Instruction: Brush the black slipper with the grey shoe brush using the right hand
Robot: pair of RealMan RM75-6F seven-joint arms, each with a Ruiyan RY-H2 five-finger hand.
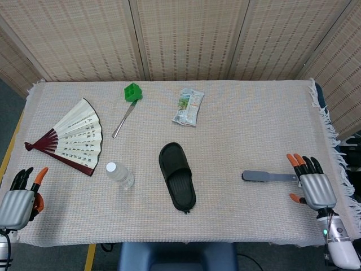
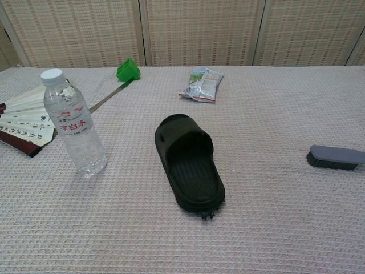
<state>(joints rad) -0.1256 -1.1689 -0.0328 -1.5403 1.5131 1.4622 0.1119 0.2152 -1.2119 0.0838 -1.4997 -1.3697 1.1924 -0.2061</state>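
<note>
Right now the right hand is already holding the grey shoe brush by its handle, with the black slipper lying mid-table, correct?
Not quite. In the head view the right hand is open beside the grey shoe brush, not holding it. The black slipper does lie mid-table.
</note>
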